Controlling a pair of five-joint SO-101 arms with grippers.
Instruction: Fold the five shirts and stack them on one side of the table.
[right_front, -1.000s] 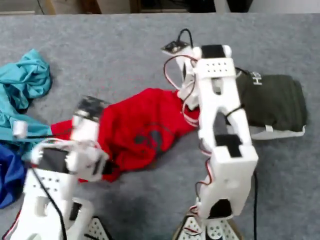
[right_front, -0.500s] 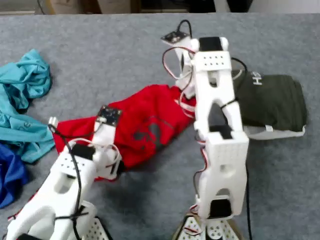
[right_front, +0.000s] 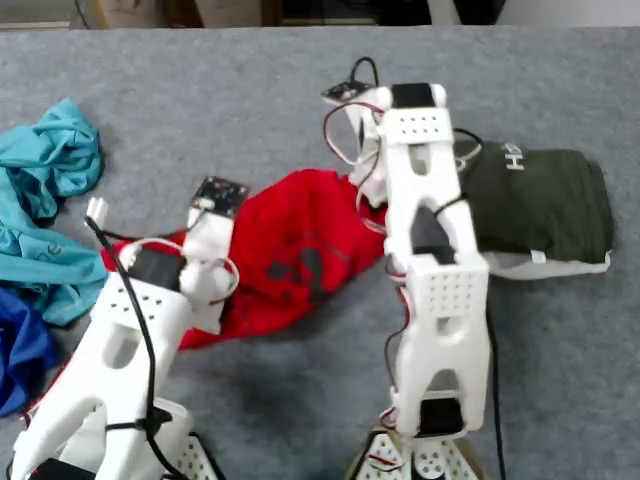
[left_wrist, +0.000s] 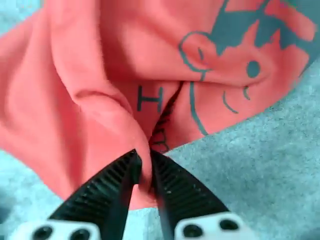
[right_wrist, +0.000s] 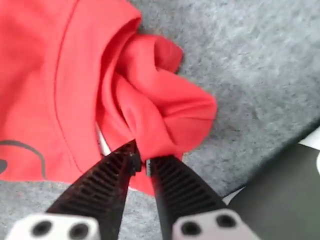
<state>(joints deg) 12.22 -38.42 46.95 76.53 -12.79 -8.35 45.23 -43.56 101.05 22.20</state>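
The red shirt (right_front: 290, 255) lies crumpled near the middle of the grey worktop (right_front: 200, 110), its dark printed figure facing up. The left tool (left_wrist: 145, 167) is clamped on a pinched ridge of red cloth toward the shirt's 9 o'clock side, with both black ribbed fingers (left_wrist: 177, 187) pressing the fold between them. The right tool (right_wrist: 141, 162) is closed on a bunched lump of the same shirt at its 2 o'clock corner, where the fabric gathers in twisted folds just beyond the fingertips. At 3 o'clock from the red shirt, a dark green shirt (right_front: 540, 205) sits folded on a white garment (right_front: 555, 266) whose edge peeks out beneath it. At 9 o'clock on the worktop a teal shirt (right_front: 45, 200) lies in a loose heap, and a blue shirt (right_front: 18, 355) sits just beside it at 8 o'clock
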